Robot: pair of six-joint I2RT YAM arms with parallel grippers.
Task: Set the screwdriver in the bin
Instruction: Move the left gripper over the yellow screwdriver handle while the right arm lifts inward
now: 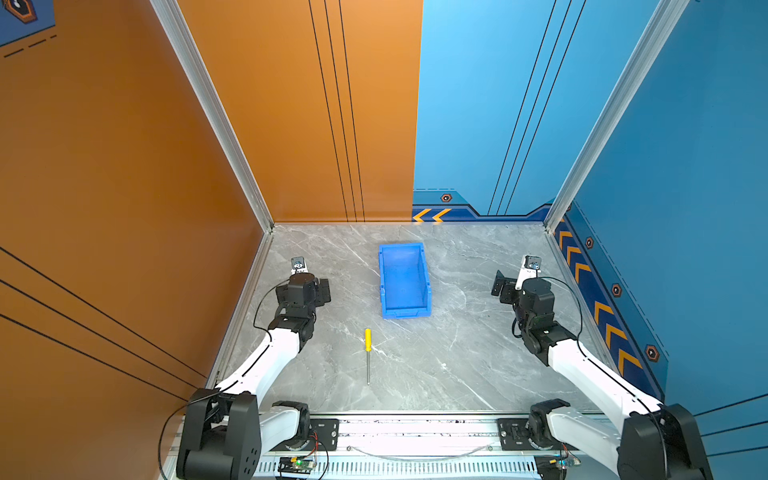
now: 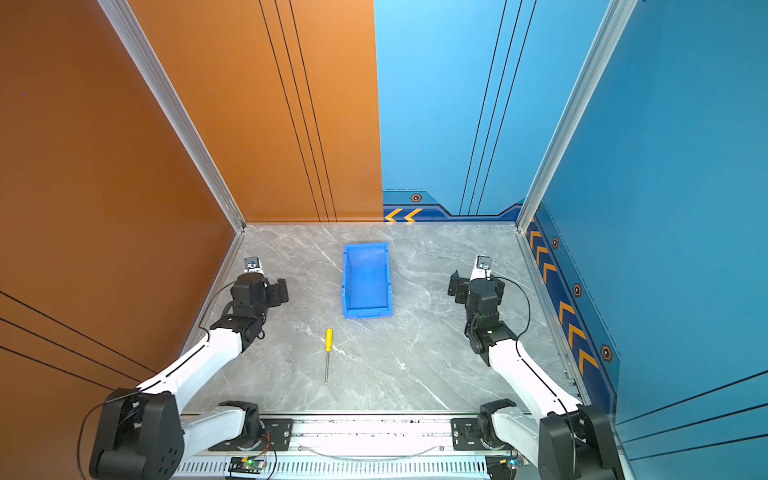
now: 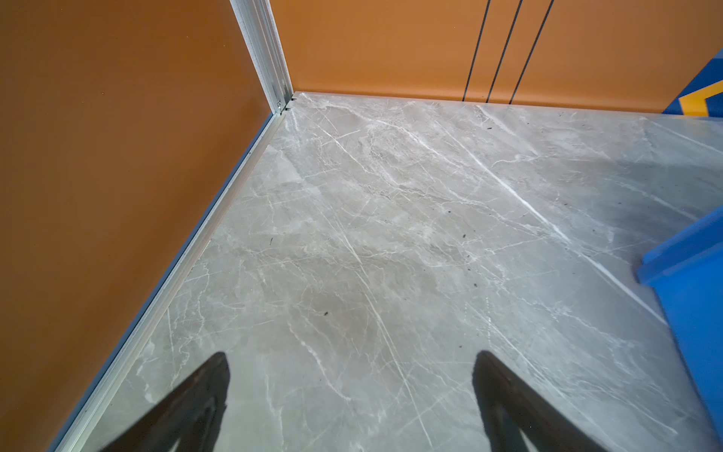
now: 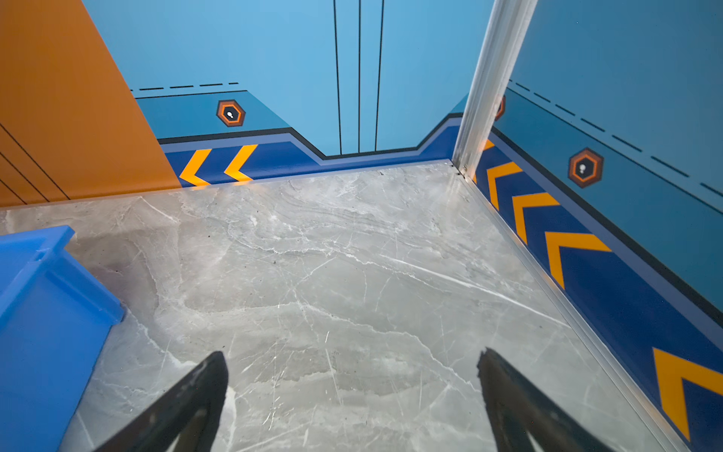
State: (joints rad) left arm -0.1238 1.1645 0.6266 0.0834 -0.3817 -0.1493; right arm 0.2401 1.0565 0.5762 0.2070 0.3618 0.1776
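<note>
In both top views the screwdriver (image 1: 368, 351) (image 2: 328, 349) lies flat on the grey, white-veined marble-look tabletop (image 1: 457, 353), just below the middle of the frame. Its short yellow plastic handle points up toward the bin (image 1: 403, 282) (image 2: 365, 282), and its thin silver shaft points toward the lower edge. It is near the bin's low front wall but does not touch it.

The bin is a glossy bright blue plastic rectangle with a rimmed open top, standing at the centre of the frame.

The left gripper (image 3: 351, 354) has its two dark tapered fingers (image 3: 203, 391) spread wide over bare tabletop, with a corner of the bin at the right edge of its wrist view. The right gripper (image 4: 353, 352) is spread just as wide and holds nothing, with the bin at the lower left of its wrist view.

We can read no lettering. The markings we see are orange chevrons (image 4: 238, 164) on a dark blue band and a hexagonal orange badge (image 4: 231, 113) on the smooth blue wall (image 1: 478, 104). The orange wall (image 1: 124, 166) carries thin black lines, and ribbed aluminium posts (image 1: 216, 124) join the panels.
</note>
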